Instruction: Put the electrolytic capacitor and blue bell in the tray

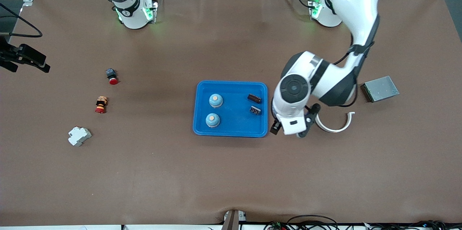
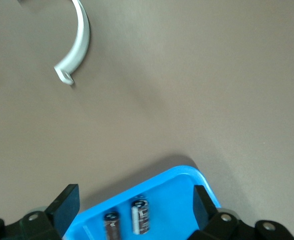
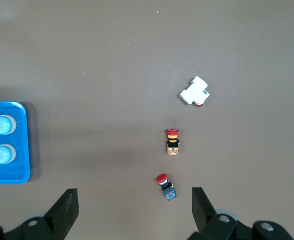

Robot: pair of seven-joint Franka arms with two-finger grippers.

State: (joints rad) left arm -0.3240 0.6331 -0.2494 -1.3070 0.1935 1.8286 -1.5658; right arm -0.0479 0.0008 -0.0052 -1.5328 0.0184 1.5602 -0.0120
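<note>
Your left gripper (image 2: 134, 207) is hanging spread and empty over the blue tray's (image 1: 231, 130) edge because both capacitors (image 1: 254, 98) and both blue bells (image 1: 216, 100) are lying inside, while your right gripper (image 3: 134, 205) is waiting spread above the table (image 3: 136, 60).

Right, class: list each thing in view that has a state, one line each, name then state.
Tray: flat on the table, holding four parts.
Bells: both upright in the tray.
Capacitors: both lying on their sides in the tray.
Left gripper: jaws open, empty, over the tray's edge.
Right gripper: jaws open, empty, waiting.
Red buttons: two, lying on the table.
White breaker: on the table.
Grey box: on the table.
White clamp: lying flat.
</note>
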